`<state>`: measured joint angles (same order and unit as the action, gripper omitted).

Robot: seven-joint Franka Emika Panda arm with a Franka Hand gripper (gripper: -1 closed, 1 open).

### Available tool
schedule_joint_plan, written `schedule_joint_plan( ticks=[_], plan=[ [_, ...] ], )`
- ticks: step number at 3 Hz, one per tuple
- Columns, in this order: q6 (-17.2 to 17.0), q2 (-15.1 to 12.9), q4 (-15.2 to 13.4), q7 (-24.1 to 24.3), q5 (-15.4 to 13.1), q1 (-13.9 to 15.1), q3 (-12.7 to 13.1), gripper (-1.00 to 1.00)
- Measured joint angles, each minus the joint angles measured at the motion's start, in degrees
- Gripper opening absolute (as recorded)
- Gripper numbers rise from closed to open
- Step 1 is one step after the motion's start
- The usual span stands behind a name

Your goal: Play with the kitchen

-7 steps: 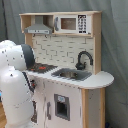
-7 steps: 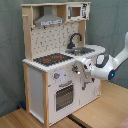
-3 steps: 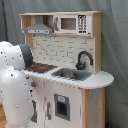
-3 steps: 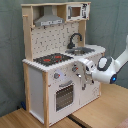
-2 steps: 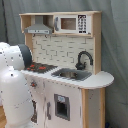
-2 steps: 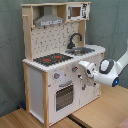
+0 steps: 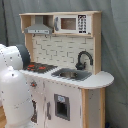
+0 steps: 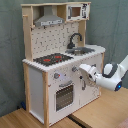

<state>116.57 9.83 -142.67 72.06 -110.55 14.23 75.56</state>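
Second exterior view: the arm (image 8: 111, 75) reaches in from the second exterior view's right, and its gripper (image 8: 86, 71) sits at the kitchen's front panel, just beside a knob (image 8: 74, 69).
Tool state: whether the fingers are spread or closed cannot be told here; nothing can be seen held.
Kitchen position: the kitchen (image 8: 60, 60) stands upright on wooden tabletops (image 8: 102, 112), front face toward the arm, in front of a grey backdrop (image 8: 11, 55).
Handling, body: a big rigid cabinet, probably too heavy and bulky to lift; I judge it is meant to stay put while its small parts are worked.
Handling, grip points: the knob looks small, hard and smooth, so a narrow pinch and a twist should suit it; the oven door (image 8: 63, 95) below would likely swing on a hinge if pulled by its top edge.
In the way, near: the counter edge overhangs the front panel, so the wrist has little room above.
In the way, farther: hob (image 7: 38, 66), sink (image 7: 72, 74) and tap (image 7: 83, 59) sit on the worktop, well apart from the gripper.
Farthest: the hood (image 7: 38, 30) and microwave (image 7: 72, 23) on the top shelf, above the tiled back panel (image 7: 59, 50).
First exterior view: the arm's white body (image 7: 15, 90) blocks the kitchen's lower corner on the first exterior view's left.
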Motion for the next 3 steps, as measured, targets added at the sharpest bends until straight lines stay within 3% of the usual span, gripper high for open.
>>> schedule_joint_plan(
  ticks=[3],
  plan=[
    [-7.6,0.1,-1.0,-16.4,0.0,0.0,6.9,1.00]
  ],
)
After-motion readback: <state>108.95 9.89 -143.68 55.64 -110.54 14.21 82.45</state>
